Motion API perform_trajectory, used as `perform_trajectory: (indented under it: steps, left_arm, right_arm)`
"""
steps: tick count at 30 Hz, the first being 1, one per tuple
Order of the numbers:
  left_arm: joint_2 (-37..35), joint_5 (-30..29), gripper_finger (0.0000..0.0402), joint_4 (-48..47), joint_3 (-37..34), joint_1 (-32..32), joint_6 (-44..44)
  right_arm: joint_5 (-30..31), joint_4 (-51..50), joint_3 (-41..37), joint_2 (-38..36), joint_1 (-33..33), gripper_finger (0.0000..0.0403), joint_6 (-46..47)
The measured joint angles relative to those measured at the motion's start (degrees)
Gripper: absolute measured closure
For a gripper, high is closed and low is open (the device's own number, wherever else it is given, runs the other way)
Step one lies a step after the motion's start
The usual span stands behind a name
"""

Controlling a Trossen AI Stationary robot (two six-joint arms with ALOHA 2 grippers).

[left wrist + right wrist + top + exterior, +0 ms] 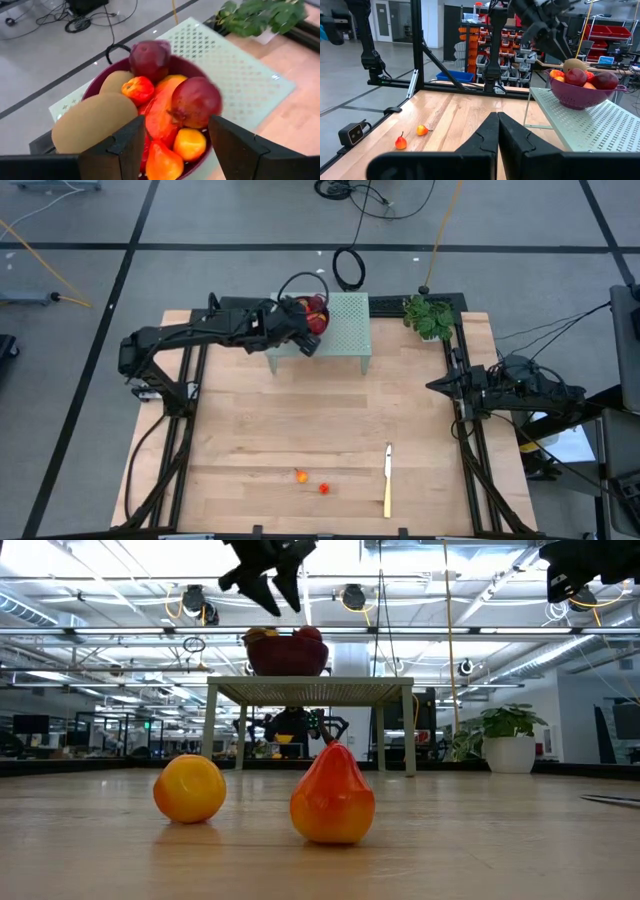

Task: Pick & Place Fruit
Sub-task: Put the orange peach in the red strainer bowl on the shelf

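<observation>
A purple bowl (100, 82) full of fruit stands on a pale green perforated stand (345, 330) at the table's far side. In it lie two brown kiwi-like ovals (95, 125), dark red round fruits (196, 101), an elongated red-orange fruit (160, 117) and small orange pieces (190, 143). My left gripper (175, 135) hovers open just above the bowl (287, 652), touching nothing; it also shows in the low view (272, 582). Two small orange-red fruits (301, 476) (324, 488) rest on the table near its near edge. My right gripper (497, 131) waits shut at the table's right edge (432, 386).
A yellow-handled knife (388, 480) lies on the table right of the two loose fruits. A potted plant (430, 315) stands at the far right corner beside the stand. Bare wood lies between the stand and the loose fruits.
</observation>
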Motion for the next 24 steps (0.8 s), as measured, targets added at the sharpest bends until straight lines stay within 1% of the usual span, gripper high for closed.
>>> perform_trajectory:
  steps: [7,11,16,21,24]
  left_arm:
    - [0.0,0.2,0.0183,0.0,3.3,-4.0,-0.8]
    - [0.0,0.2,0.0183,-0.3,4.0,-7.5,-4.8]
    - [0.0,0.8,0.0183,-1.1,4.0,-12.4,-13.1]
    - [0.0,4.3,0.0183,-4.8,4.0,-16.8,-24.1]
    - [0.0,6.7,0.0183,-5.2,4.0,-19.7,-29.8]
  right_arm:
    - [0.0,0.0,0.0,0.0,0.0,0.0403,0.0]
    - [0.0,0.0,0.0,0.0,0.0,0.0403,0.0]
    - [0.0,0.0,0.0,0.0,0.0,0.0403,0.0]
    - [0.0,0.0,0.0,0.0,0.0,0.0403,0.0]
    - [0.0,0.0,0.0,0.0,0.0,0.0403,0.0]
